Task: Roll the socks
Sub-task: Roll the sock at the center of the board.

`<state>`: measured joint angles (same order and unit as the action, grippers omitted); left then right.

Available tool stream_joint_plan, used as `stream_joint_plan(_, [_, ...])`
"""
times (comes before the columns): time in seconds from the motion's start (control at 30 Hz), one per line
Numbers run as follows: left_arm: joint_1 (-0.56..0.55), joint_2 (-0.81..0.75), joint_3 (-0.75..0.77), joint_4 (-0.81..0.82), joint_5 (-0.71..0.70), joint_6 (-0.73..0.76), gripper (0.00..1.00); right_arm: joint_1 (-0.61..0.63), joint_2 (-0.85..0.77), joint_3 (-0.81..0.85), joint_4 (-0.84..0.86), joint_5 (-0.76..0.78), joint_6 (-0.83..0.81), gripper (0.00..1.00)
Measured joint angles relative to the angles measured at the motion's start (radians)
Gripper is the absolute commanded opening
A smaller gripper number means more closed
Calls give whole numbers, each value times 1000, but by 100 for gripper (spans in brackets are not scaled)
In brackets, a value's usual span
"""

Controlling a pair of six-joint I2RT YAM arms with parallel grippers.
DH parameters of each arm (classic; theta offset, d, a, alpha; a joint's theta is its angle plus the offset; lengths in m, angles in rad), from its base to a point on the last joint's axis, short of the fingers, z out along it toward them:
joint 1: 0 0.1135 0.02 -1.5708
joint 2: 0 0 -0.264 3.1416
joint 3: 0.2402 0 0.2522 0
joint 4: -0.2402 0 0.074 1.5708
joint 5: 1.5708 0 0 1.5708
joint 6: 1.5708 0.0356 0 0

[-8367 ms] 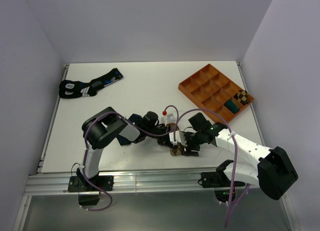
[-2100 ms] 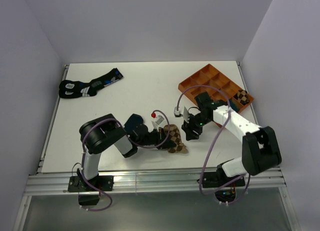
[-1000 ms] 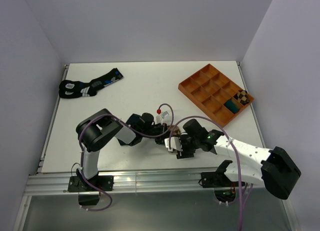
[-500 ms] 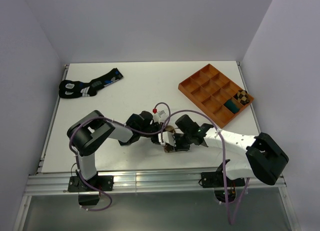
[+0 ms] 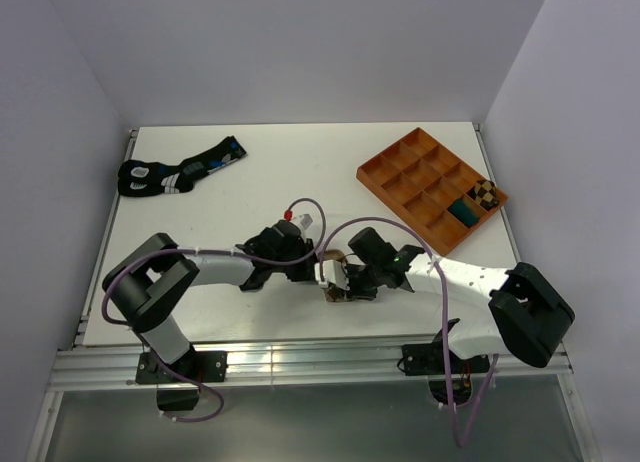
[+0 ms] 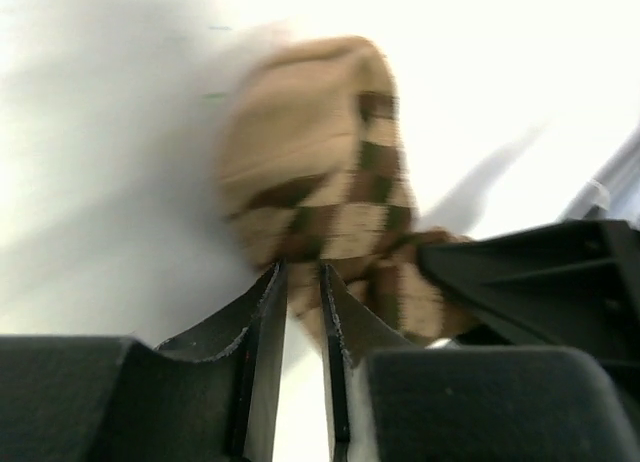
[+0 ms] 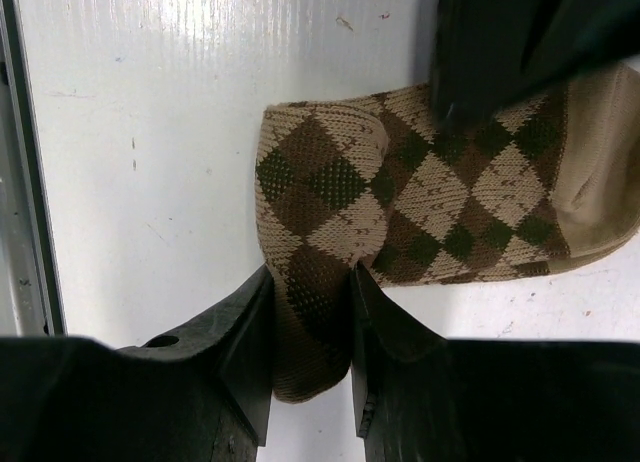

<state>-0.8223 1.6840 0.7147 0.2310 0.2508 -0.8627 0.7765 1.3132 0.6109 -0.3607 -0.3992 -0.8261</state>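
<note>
The tan sock with dark-brown argyle diamonds lies partly rolled on the white table near the front edge. In the top view only a bit of the sock shows between the two grippers. My right gripper is shut on its folded end, fabric squeezed between both fingers. My left gripper is at the sock's other side, fingers a narrow gap apart, white table showing between them. The sock is blurred there while the fingers are sharp. From above, the left gripper and the right gripper nearly touch.
An orange compartment tray stands at the back right, holding an argyle roll and a dark teal roll. Black socks with blue and white markings lie at the back left. The table's front rail runs close in front of the grippers.
My right gripper has closed on the sock's folded end. The left jaws have parted a little, and the left arm has stretched out low, its elbow swinging left.
</note>
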Motion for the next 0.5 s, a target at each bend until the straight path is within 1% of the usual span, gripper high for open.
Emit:
stream_joint_plan(0.1, [18, -36, -21, -49, -57, 14, 23, 0, 4, 8, -10, 1, 0, 19])
stream_joint_plan(0.2, [39, -52, -34, -63, -78, 21, 22, 0, 14, 24, -31, 2, 0, 19])
stream_joint_plan(0.4, [44, -22, -17, -35, -68, 36, 20, 0, 60, 87, -111, -7, -1, 19])
stream_joint_plan(0.5, [44, 27, 19, -4, -47, 39, 20, -3, 130, 161, -189, -38, -2, 19])
